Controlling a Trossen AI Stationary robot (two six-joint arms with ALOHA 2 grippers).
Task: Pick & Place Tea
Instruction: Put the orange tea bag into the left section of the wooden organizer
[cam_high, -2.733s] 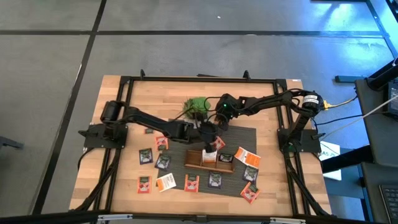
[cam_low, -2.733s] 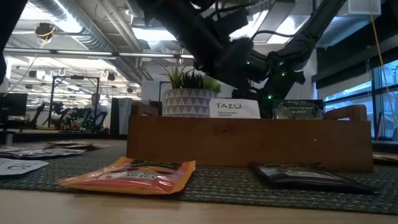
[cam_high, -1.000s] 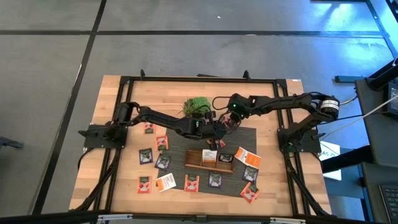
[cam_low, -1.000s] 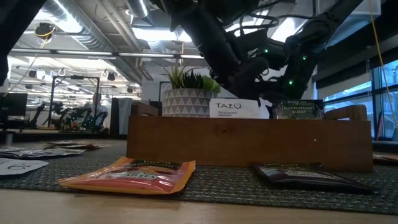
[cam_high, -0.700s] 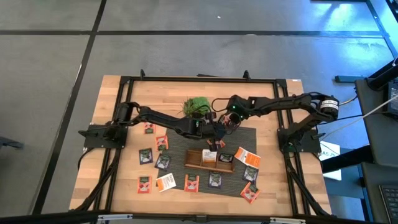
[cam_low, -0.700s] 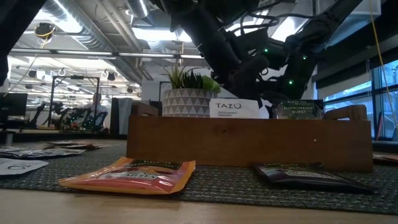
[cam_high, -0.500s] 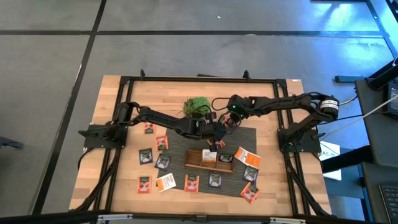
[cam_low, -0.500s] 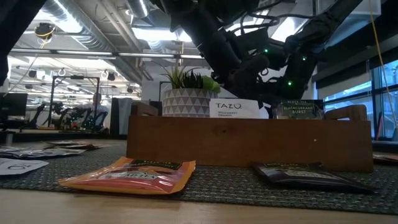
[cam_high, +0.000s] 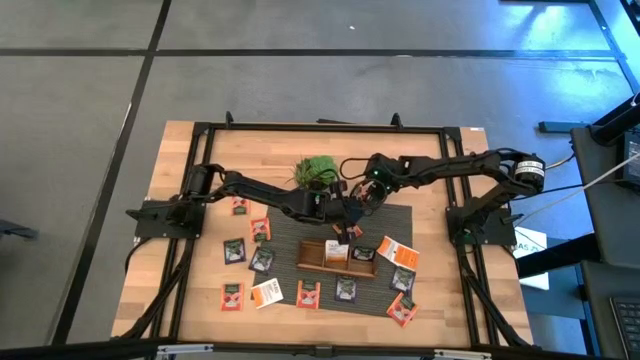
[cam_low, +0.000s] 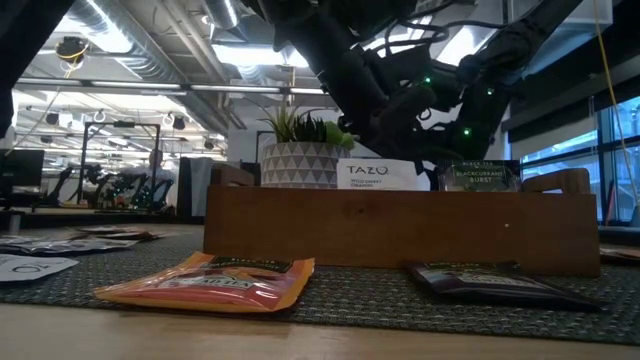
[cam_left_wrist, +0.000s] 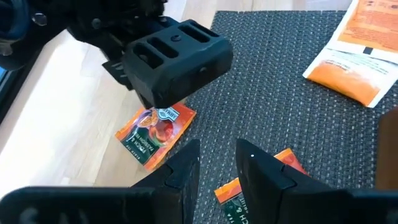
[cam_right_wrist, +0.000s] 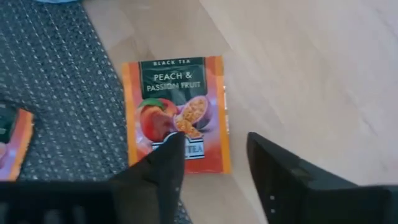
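High view: I have both arms reaching to the middle of the desk (cam_high: 190, 300), meeting just behind the wooden tray (cam_high: 336, 257) near the back edge of the dark mat (cam_high: 385, 292), beside the plant pot (cam_high: 317, 170). The left gripper (cam_high: 340, 224) and the right gripper (cam_high: 358, 203) sit close together there; from up here I cannot tell how their fingers stand. Tea sachets lie scattered around the tray, toward the front and both side edges of the desk.

Low view: the tray stands across the middle with a white sachet (cam_low: 376, 173) and a dark sachet (cam_low: 484, 176) upright in it. An orange sachet (cam_low: 214, 279) and a dark one (cam_low: 490, 281) lie flat on the mat in front.

Left wrist view: my left fingers (cam_left_wrist: 186, 171) stand slightly apart with nothing between them, over the mat. An orange-and-green sachet (cam_left_wrist: 230, 194) lies partly under them. The right gripper's body hangs above the peach sachet (cam_left_wrist: 154, 132) on the bare wood at the mat's edge.

Right wrist view: my right fingers (cam_right_wrist: 280, 174) are spread open, empty. The peach sachet (cam_right_wrist: 176, 112) lies flat on the wood, label up, its near edge between and just below the fingertips, one side touching the mat's edge.
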